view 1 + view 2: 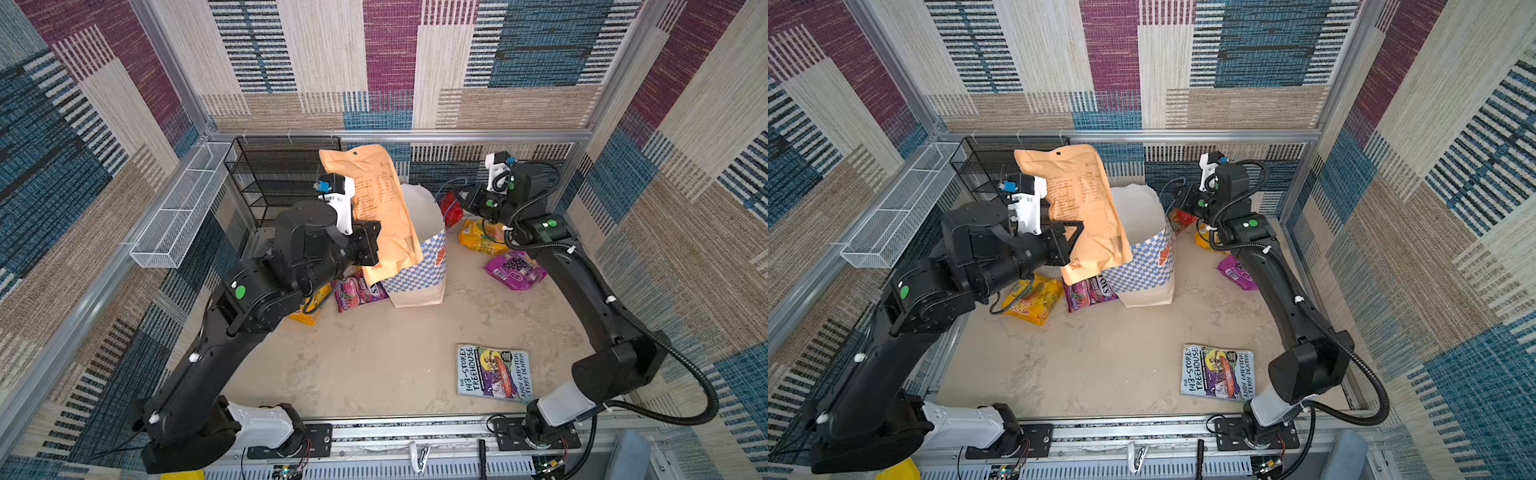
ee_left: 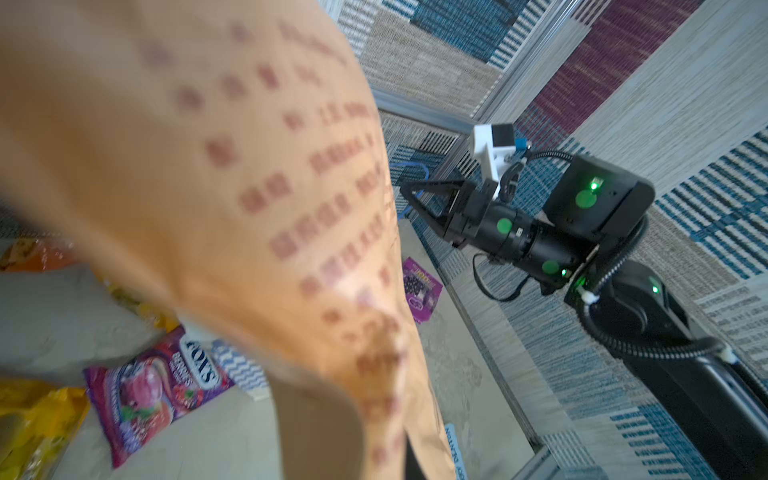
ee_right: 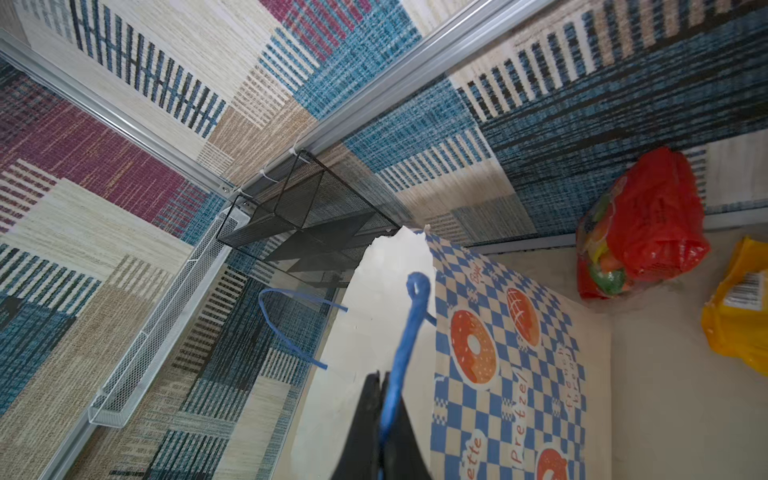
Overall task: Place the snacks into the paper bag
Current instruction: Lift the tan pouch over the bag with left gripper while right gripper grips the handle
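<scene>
Left wrist view: orange packet [image 2: 208,187] is filling the frame, blurred. In both top views the left fingers [image 1: 371,245] are clenching it upright at 9 o'clock of the paper bag [image 1: 415,278], which is standing at the counter's [image 1: 374,365] 12 o'clock. The right fingers [image 3: 374,395] are pinching the bag's blue cord handle [image 3: 409,332] at 2 o'clock.

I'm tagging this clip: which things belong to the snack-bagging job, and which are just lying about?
Job: blue-checkered paper bag, big orange packet, purple-pink Fox's packet, yellow packets, purple grape packet, red packet.
Lying about: illustrated Treehouse book, black mesh rack, white mesh tray.
</scene>
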